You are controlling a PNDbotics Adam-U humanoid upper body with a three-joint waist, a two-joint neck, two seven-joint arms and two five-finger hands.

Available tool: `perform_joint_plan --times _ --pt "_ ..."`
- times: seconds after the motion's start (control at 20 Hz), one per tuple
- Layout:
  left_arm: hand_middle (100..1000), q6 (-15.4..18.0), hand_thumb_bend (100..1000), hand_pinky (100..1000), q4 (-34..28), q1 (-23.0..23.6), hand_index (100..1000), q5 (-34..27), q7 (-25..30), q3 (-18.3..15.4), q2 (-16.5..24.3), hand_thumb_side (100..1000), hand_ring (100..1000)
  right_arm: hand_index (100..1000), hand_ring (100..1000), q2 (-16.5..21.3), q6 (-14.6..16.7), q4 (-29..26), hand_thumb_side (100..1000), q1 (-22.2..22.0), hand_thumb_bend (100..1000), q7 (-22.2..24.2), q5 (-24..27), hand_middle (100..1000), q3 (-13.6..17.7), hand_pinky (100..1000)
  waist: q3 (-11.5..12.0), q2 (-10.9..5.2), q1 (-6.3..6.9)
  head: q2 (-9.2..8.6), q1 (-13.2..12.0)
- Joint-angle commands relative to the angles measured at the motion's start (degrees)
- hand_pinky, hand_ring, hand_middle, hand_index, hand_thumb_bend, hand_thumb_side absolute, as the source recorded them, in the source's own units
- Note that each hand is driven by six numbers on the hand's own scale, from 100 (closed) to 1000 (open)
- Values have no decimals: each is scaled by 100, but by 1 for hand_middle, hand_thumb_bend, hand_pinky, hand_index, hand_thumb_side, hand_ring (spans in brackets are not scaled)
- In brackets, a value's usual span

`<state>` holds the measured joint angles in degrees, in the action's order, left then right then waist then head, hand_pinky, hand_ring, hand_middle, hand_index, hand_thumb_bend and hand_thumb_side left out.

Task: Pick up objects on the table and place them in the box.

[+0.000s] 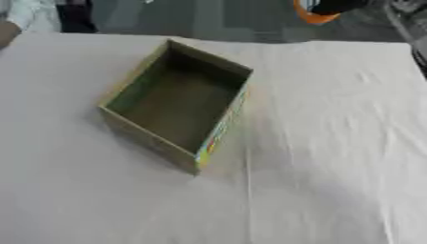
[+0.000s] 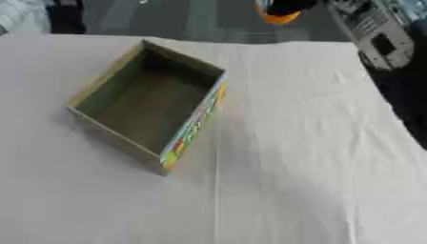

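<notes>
White cloth covers the table (image 1: 333,143); only part of one of your hands shows, at the top right, so I cannot tell their state. Open cardboard box (image 1: 177,102) sits left of centre, turned askew, seemingly with nothing inside, colourful print on its right wall.

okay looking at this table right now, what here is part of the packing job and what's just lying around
Part of the job:
- box, open and looking empty, set askew on the white cloth
- no loose objects to pick up show on the table

Just around:
- nothing else on the table

Part of a robot hand is in view at the top right.
</notes>
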<state>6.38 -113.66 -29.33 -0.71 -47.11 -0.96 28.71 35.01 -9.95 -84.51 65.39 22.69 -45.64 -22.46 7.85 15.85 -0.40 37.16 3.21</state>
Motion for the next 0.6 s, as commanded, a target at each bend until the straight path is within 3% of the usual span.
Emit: perform_joint_plan --times 0.05,0.6 --pt "750 16 100 795 -93 -107 901 -20 39 -9 92 931 776 272 692 -182 43 -80 258 222 100 91 48 349 -71 627 24 -145 0 23 36" --pt "751 65 100 795 -93 -267 900 -42 102 31 25 926 777 273 683 -1195 139 222 261 351 100 145 15 340 -333 620 177 -87 -5 10 259"
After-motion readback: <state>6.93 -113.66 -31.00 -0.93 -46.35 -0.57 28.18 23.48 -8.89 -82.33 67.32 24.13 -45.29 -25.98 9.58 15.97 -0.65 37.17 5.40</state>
